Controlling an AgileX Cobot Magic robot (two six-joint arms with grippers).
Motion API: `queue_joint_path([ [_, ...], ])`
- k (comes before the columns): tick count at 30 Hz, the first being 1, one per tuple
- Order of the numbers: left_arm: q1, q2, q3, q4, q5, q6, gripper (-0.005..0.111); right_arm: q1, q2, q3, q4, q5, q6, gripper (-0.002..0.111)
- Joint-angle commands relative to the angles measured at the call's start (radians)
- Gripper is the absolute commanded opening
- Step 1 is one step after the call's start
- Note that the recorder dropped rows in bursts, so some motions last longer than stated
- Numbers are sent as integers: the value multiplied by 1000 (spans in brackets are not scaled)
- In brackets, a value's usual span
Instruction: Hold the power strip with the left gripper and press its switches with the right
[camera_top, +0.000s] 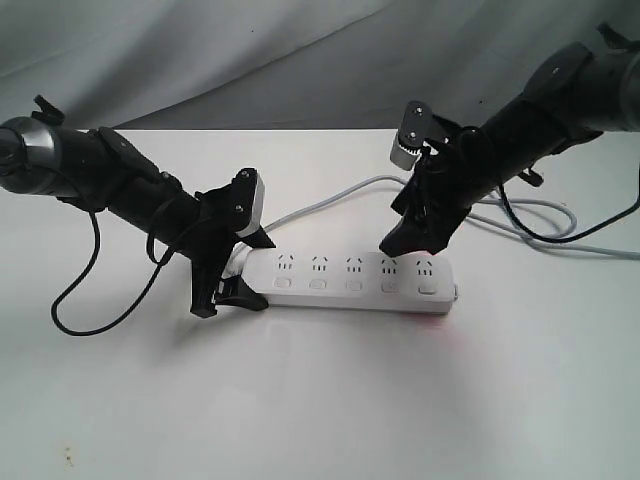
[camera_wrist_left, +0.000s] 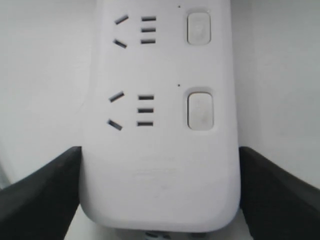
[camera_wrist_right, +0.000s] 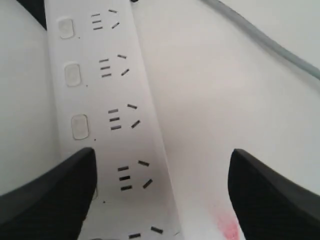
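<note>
The white power strip (camera_top: 350, 277) lies flat on the table, its five sockets above a row of switches (camera_top: 353, 286). My left gripper (camera_top: 250, 270) is shut on its rounded left end; in the left wrist view the black jaws press both long sides of the power strip (camera_wrist_left: 160, 170), with two switches (camera_wrist_left: 200, 111) beyond. My right gripper (camera_top: 405, 240) hangs open over the fourth socket. Its jaws stand wide apart in the right wrist view, where the right gripper (camera_wrist_right: 162, 160) straddles the power strip's (camera_wrist_right: 125, 145) edge; one finger (camera_wrist_right: 55, 195) covers the area beside the fourth socket. Three switches (camera_wrist_right: 80, 126) show.
The grey cord (camera_top: 340, 195) runs behind the strip and loops on the table at the right (camera_top: 560, 235), under the right arm. It also crosses the right wrist view's corner (camera_wrist_right: 265, 40). A reddish patch (camera_top: 430, 316) tints the table by the strip's right end.
</note>
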Motion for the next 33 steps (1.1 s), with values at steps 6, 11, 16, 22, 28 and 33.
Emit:
queue_joint_path([
  [6, -6, -1, -2, -11, -4, 4, 0, 10, -5, 124, 42, -153, -85, 68],
  [11, -6, -1, -2, -11, -4, 4, 0, 10, 18, 124, 68, -153, -106, 68],
  [16, -6, -1, -2, -11, -4, 4, 0, 11, 47, 124, 79, -140, -108, 68],
  [22, -6, -1, -2, -11, -4, 4, 0, 11, 45, 124, 79, -135, -108, 68],
  [28, -6, -1, -2, -11, -4, 4, 0, 11, 7, 121, 87, -112, -110, 68],
  [33, -6, -1, -2, -11, -4, 4, 0, 11, 12, 121, 82, -110, -110, 68],
])
